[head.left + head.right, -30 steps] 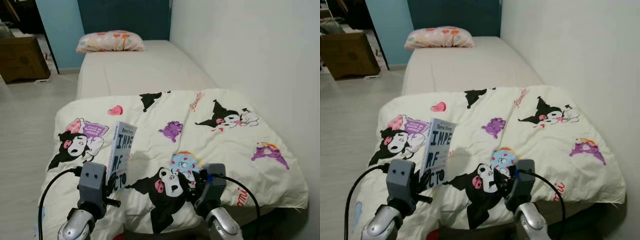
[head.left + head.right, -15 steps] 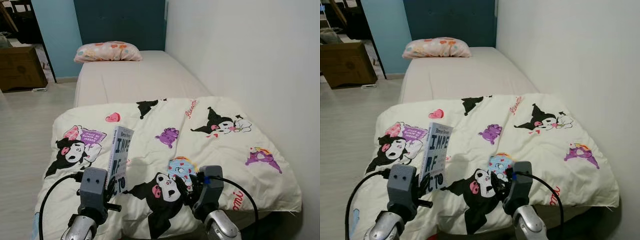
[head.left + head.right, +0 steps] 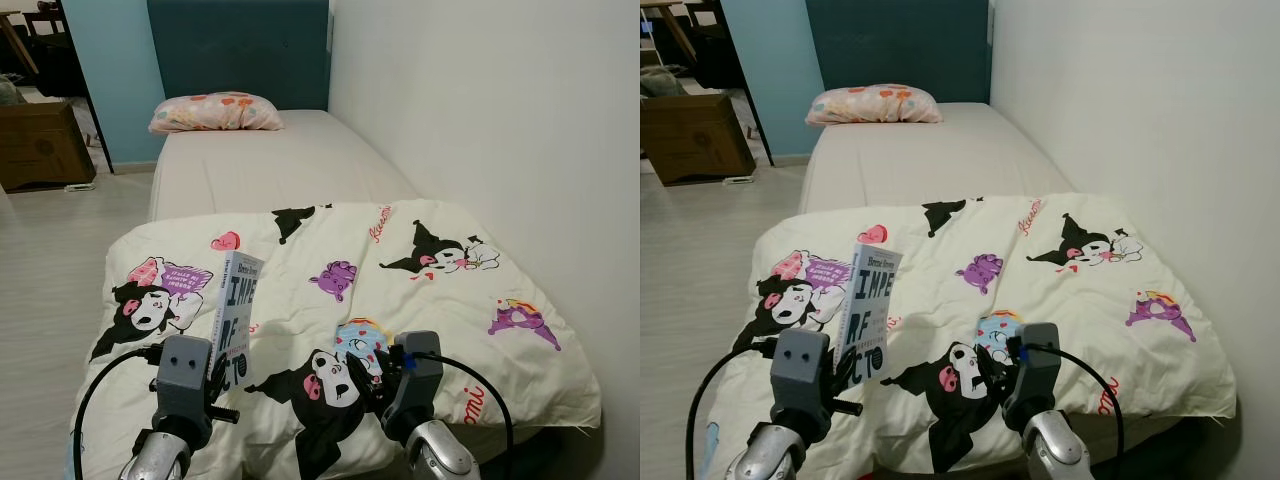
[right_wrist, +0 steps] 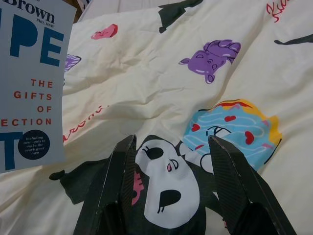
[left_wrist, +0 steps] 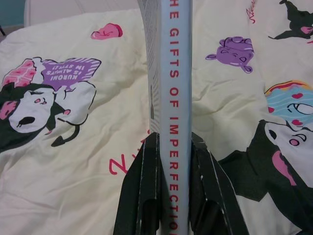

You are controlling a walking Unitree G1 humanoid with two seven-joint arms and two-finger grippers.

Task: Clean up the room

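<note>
A pale grey book (image 3: 233, 318) with dark blue title letters stands upright above the near end of the bed. My left gripper (image 5: 173, 171) is shut on the book's lower spine (image 5: 175, 112), one black finger on each side. To its right my right gripper (image 4: 171, 166) hangs open over the cartoon-print duvet (image 3: 400, 290), with nothing between its fingers. The book's cover (image 4: 29, 83) is at the edge of the right wrist view.
The bed's bare mattress (image 3: 260, 160) runs back to a patterned pillow (image 3: 214, 112) at a dark blue headboard (image 3: 240, 50). A white wall (image 3: 500, 130) lines the bed's right side. Pale floor (image 3: 50, 260) lies on the left, with a brown box (image 3: 40, 145) further back.
The camera has shifted, so the bed sits a little lower and further off in the picture. The book stays upright in my left gripper, and the right gripper stays open.
</note>
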